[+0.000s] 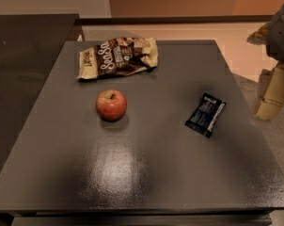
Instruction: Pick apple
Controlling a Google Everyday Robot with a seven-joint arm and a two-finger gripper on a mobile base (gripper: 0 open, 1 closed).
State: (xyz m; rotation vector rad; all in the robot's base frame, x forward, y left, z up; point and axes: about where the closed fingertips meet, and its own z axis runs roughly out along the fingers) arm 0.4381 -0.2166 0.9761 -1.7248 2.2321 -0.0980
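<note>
The apple (111, 105) is small, round and red with a yellowish patch at its stem. It stands upright on the dark grey table (146, 173), left of the middle. My gripper (272, 94) hangs at the right edge of the view, beyond the table's right side and far to the right of the apple. It holds nothing that I can see.
A cream and brown snack bag (117, 57) lies flat behind the apple near the table's far edge. A small black packet (206, 114) lies right of the middle. A dark counter (24, 46) adjoins on the left. Light floor lies beyond the table's far and right edges.
</note>
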